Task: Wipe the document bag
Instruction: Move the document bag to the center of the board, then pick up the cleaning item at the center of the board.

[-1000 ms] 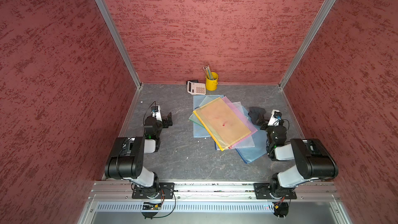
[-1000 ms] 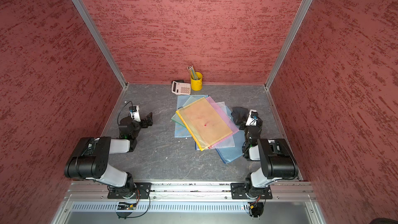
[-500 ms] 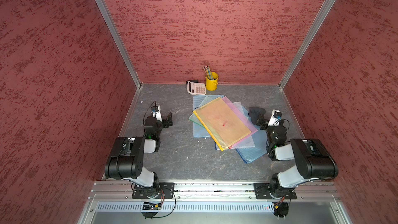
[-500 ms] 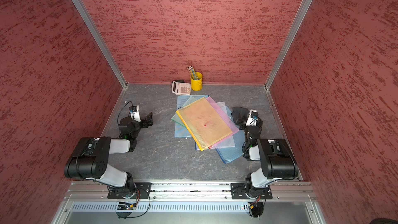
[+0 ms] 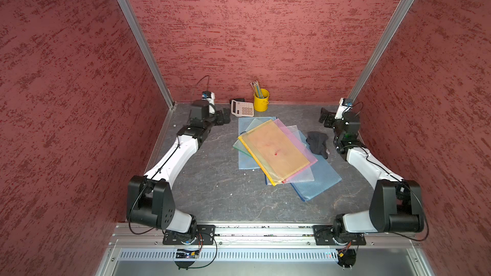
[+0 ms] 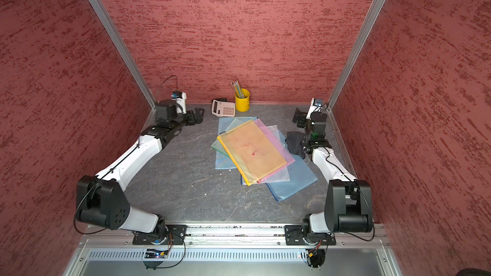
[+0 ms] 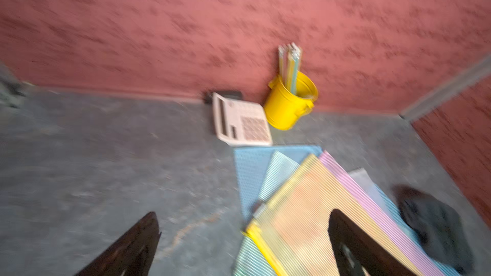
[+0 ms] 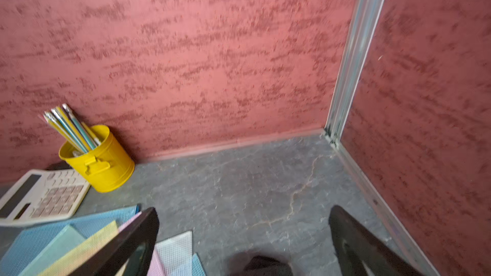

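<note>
The top document bag (image 5: 276, 150) is orange with a yellow zip edge and a small red stain (image 5: 276, 153); it lies on a fanned stack of blue, green, pink and white bags, seen in both top views (image 6: 252, 150). To its right lies a dark crumpled cloth (image 5: 317, 142). My left gripper (image 5: 223, 116) hovers open near the back left, beside the calculator. The left wrist view shows the bag (image 7: 305, 208) below its empty fingers. At the back right, beyond the cloth (image 8: 265, 266), my right gripper (image 5: 325, 115) is open and empty.
A pink calculator (image 5: 241, 108) and a yellow cup of pencils (image 5: 261, 100) stand against the back wall. Red walls close in the grey table (image 5: 212, 181) on three sides, with metal posts in both back corners.
Both arms have stretched out from their folded pose near the front, and both grippers have moved toward the back wall. Both grippers stay open. The bags and the cloth have not moved.
</note>
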Action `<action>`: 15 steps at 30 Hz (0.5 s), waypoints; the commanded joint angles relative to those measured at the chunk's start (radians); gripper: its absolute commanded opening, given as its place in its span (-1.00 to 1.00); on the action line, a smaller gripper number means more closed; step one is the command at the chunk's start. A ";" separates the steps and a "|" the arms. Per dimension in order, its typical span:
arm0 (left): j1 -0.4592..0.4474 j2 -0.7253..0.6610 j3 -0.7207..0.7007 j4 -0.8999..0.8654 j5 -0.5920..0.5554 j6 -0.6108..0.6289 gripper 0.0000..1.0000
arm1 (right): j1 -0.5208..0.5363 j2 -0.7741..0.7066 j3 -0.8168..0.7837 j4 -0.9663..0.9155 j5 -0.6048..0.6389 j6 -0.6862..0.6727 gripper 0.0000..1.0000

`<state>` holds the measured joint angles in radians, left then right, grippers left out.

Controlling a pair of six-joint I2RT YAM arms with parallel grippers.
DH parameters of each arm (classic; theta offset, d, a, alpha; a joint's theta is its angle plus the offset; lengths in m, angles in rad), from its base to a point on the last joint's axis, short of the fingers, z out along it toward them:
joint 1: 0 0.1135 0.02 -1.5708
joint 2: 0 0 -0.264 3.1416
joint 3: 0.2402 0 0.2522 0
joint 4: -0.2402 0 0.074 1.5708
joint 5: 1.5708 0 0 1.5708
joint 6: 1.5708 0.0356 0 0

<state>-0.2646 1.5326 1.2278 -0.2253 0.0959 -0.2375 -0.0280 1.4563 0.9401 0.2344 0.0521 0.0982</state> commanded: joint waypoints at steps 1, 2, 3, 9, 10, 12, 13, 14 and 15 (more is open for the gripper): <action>-0.072 0.133 0.037 -0.272 0.092 -0.209 0.99 | 0.006 0.046 0.014 -0.280 -0.071 0.038 0.98; -0.088 0.164 0.048 -0.279 0.118 -0.238 1.00 | 0.007 0.052 0.011 -0.287 -0.065 0.039 0.98; -0.101 0.198 0.062 -0.287 0.138 -0.269 0.99 | 0.010 0.062 0.010 -0.300 -0.057 0.041 0.98; -0.148 0.294 0.066 -0.281 0.184 -0.347 0.94 | 0.050 0.140 0.025 -0.367 -0.008 0.055 0.98; -0.150 0.303 0.065 -0.275 0.192 -0.355 0.93 | 0.057 0.154 0.029 -0.375 0.005 0.055 0.98; -0.151 0.325 0.062 -0.258 0.209 -0.373 0.90 | 0.074 0.183 0.038 -0.390 0.035 0.056 0.98; -0.150 0.335 0.065 -0.249 0.213 -0.384 0.89 | 0.079 0.195 0.040 -0.396 0.049 0.059 0.98; -0.151 0.347 0.070 -0.236 0.222 -0.391 0.88 | 0.082 0.205 0.040 -0.395 0.056 0.063 0.98; -0.150 0.362 0.079 -0.232 0.226 -0.395 0.87 | 0.082 0.215 0.041 -0.391 0.058 0.068 0.98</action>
<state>-0.4118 1.8515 1.2770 -0.4850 0.2871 -0.5858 0.0433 1.6512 0.9527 -0.1242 0.0586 0.1471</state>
